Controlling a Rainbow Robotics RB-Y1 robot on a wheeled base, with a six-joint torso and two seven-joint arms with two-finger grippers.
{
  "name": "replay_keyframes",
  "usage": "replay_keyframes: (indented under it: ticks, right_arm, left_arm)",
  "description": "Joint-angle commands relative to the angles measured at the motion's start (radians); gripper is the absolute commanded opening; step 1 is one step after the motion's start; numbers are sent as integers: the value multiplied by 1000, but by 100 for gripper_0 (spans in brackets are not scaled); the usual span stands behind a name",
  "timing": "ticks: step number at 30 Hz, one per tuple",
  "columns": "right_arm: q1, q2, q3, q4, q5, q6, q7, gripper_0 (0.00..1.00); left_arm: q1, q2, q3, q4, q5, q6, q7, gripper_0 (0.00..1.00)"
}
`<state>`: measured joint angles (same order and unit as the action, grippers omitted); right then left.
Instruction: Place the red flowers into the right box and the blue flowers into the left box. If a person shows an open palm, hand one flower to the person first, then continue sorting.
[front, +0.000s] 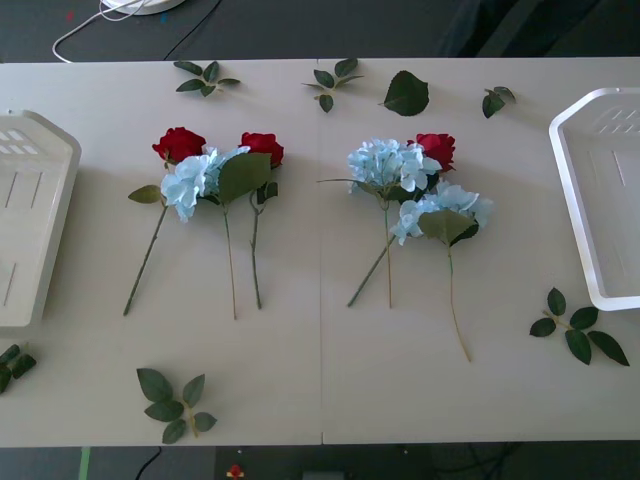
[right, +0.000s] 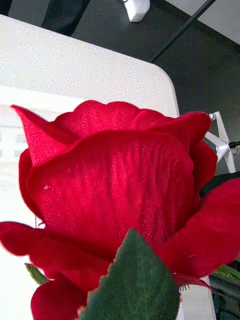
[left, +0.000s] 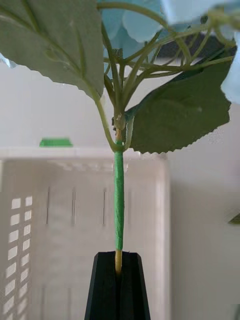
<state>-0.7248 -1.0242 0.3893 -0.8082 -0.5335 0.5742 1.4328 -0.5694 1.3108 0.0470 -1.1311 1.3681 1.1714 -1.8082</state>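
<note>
Beige table (front: 320, 390): flowers mid, loose leaf sprigs (front: 176, 402), dark floor behind.

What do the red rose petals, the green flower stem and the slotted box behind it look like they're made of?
The red rose petals look like woven fabric: fine weave lines and a soft satin sheen. The stem seems wrapped in green tape over a paler core, bare at the black fingers. The left box looks like matte moulded plastic, with slotted walls.

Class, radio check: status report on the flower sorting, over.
Left gripper shut on blue flower stem, left box behind. Red flower close before right wrist camera. No obstruction seen.
</note>
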Motion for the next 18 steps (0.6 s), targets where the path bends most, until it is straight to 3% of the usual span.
replay_keyframes:
  ticks: [1,2,3,4,5,11,18]
  right_arm:
    - [-34,16,-6,6,9,-25,-37,0]
    - [-34,16,-4,6,10,-25,-40,19]
    - [-34,16,-4,6,9,-25,-41,50]
    - [-34,18,-6,6,7,-25,-43,71]
    - [-34,18,-6,6,9,-33,-48,100]
    - [-33,24,-4,4,15,-48,-57,100]
    - [-30,24,-6,6,4,-48,-72,100]
  left_arm:
    - [227,-22,217,-205,-104,40,81,0]
    - [272,-32,260,-248,-124,53,102,0]
    - [301,-39,287,-276,-136,67,113,0]
    - [321,-45,306,-294,-142,73,116,0]
    - [361,-67,341,-318,-147,80,116,0]
    - [437,-209,407,-329,-222,25,90,0]
    - [437,-395,409,-323,-439,-95,44,0]
